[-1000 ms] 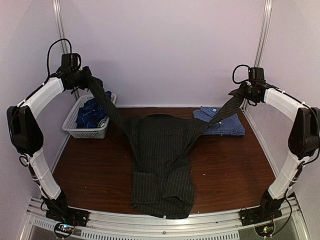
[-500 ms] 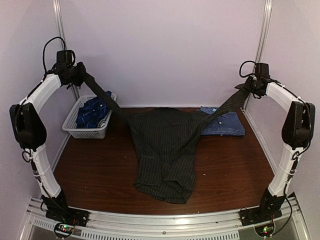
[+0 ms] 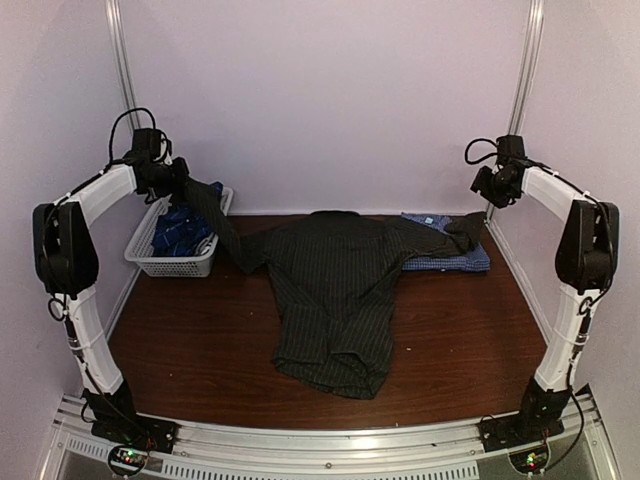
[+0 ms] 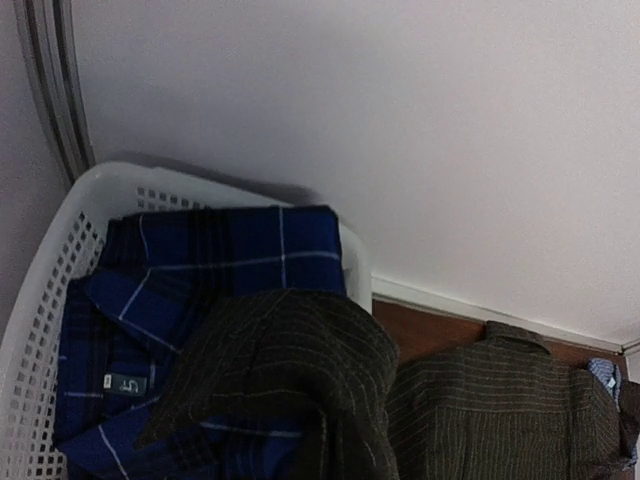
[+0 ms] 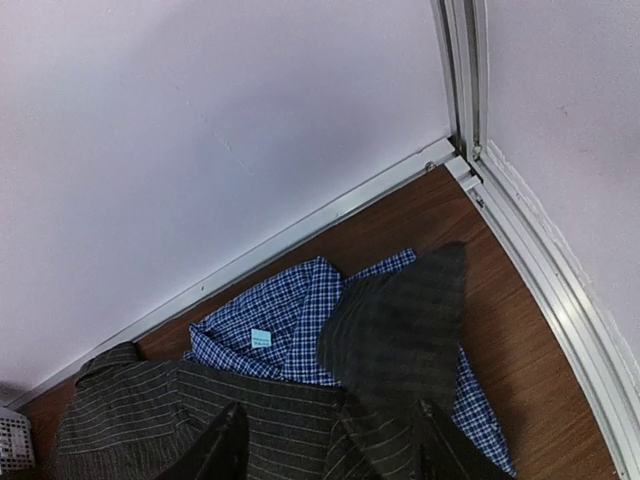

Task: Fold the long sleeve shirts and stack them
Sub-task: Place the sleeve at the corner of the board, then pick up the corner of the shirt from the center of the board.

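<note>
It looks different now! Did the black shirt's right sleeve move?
Yes. The black shirt's sleeve dropped from the right gripper down onto the blue checked shirt, which stayed put.

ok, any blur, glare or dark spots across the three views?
Top external: even soft light, no glare, pinstripes on the black shirt readable. Left wrist: dim and soft, its sleeve over the basket grainy. Right wrist: check shirt crisp, end effector fingers dark and blurred at the bottom edge.
</note>
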`<action>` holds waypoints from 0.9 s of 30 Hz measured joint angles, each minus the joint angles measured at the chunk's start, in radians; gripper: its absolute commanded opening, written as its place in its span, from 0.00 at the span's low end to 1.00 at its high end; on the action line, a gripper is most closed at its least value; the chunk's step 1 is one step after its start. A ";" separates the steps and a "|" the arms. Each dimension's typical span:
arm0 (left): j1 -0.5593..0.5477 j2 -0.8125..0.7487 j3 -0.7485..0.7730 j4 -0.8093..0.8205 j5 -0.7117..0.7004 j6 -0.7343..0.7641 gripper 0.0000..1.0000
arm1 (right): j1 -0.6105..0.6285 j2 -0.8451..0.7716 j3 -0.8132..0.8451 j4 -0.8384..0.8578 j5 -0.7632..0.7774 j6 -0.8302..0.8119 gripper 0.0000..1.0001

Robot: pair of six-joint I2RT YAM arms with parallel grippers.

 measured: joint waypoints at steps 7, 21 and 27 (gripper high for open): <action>-0.010 -0.003 -0.071 -0.155 -0.069 -0.047 0.48 | 0.115 -0.010 -0.034 -0.090 0.002 -0.033 0.72; -0.290 -0.289 -0.275 -0.214 -0.152 -0.043 0.70 | 0.520 -0.293 -0.335 -0.144 0.016 -0.013 0.68; -0.460 -0.385 -0.473 -0.216 -0.090 -0.076 0.57 | 0.722 -0.366 -0.409 -0.172 0.050 0.019 0.60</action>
